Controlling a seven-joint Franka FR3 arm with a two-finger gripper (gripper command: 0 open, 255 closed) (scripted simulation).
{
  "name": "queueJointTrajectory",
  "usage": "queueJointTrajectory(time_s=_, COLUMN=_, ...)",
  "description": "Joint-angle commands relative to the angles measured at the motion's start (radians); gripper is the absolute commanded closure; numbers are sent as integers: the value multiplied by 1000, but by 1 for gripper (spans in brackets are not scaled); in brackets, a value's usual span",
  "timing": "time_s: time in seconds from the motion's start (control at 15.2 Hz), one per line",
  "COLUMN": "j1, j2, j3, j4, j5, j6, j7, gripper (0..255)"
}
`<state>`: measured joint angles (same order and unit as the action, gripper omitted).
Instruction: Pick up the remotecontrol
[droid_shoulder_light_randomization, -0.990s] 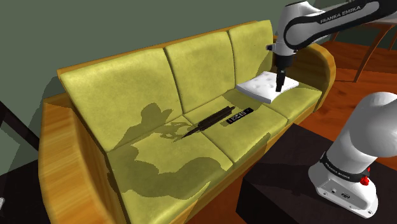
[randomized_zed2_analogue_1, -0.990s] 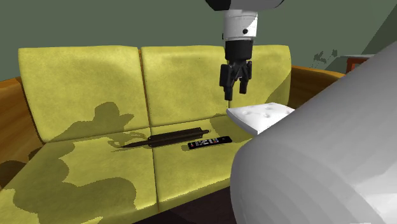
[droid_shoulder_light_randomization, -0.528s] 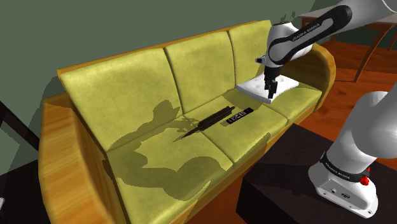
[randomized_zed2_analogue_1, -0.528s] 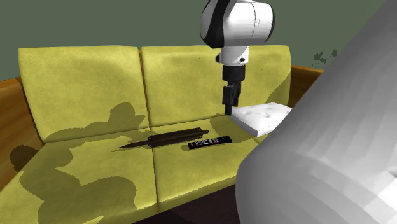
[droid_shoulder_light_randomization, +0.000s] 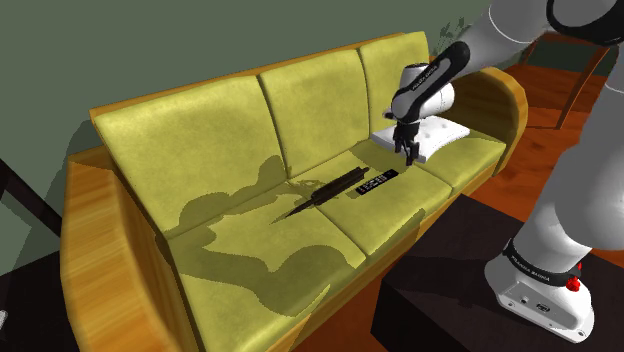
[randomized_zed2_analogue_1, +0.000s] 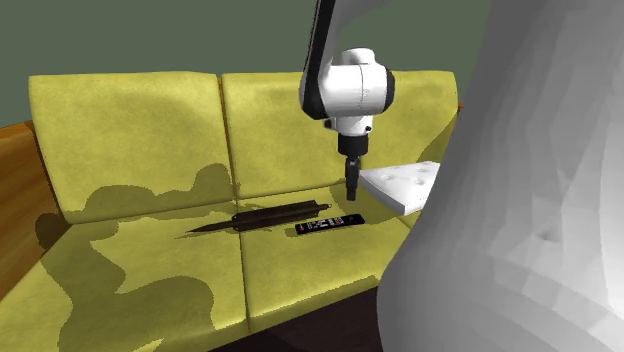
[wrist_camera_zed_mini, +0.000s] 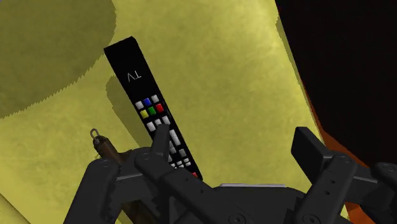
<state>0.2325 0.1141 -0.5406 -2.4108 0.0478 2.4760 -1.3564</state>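
- Remote control (droid_shoulder_light_randomization: 379, 182): a slim black bar lying flat, buttons up, on the sofa's (droid_shoulder_light_randomization: 200, 130) middle seat cushion, about midway between the backrest and the front edge of the seat.
- In the wrist view the remote control (wrist_camera_zed_mini: 143, 95) shows grey keys and a small cluster of blue, green, yellow and red ones. Its near end is hidden behind one of my fingers (wrist_camera_zed_mini: 162, 137).
- My gripper (droid_shoulder_light_randomization: 409, 150) hangs above the sofa's seat and points down. It is a little to the armrest side of the remote control and not touching it.
- My jaws stand wide apart with nothing between them but yellow-green upholstery. In the wrist view the gripper (wrist_camera_zed_mini: 235, 143) has one finger over the remote's end and the other well off to the side, over the sofa's front edge.
- A dark brown rod (droid_shoulder_light_randomization: 335, 188) with a small ring at its handle end lies on the sofa's seat just behind the remote control, on the backrest side and nearly parallel to it. I cannot tell whether the two touch.
- A white pillow (droid_shoulder_light_randomization: 440, 132) lies flat on the sofa's end seat cushion, next to the wooden armrest (droid_shoulder_light_randomization: 505, 95).
- From the second exterior view my gripper (randomized_zed2_analogue_1: 353, 190) is above the sofa's (randomized_zed2_analogue_1: 120, 120) seat, between the remote control (randomized_zed2_analogue_1: 328, 224) and the white pillow (randomized_zed2_analogue_1: 405, 182).
- My arm's shadow falls across the sofa's seat and backrest.
- My stand (droid_shoulder_light_randomization: 450, 290), a dark box, sits in front of the sofa.
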Motion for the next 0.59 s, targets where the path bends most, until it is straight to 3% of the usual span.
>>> queueJointTrajectory(time_s=0.0, j1=-14, j2=98, j3=30, j4=48, j5=84, j6=40, j7=-127, gripper=0)
queueJointTrajectory(time_s=0.26, j1=-74, j2=262, j3=123, j4=149, j5=190, j6=95, j7=-320, gripper=0)
queueJointTrajectory(time_s=0.53, j1=-135, j2=408, j3=218, j4=260, j5=237, j6=137, j7=-466, gripper=0)
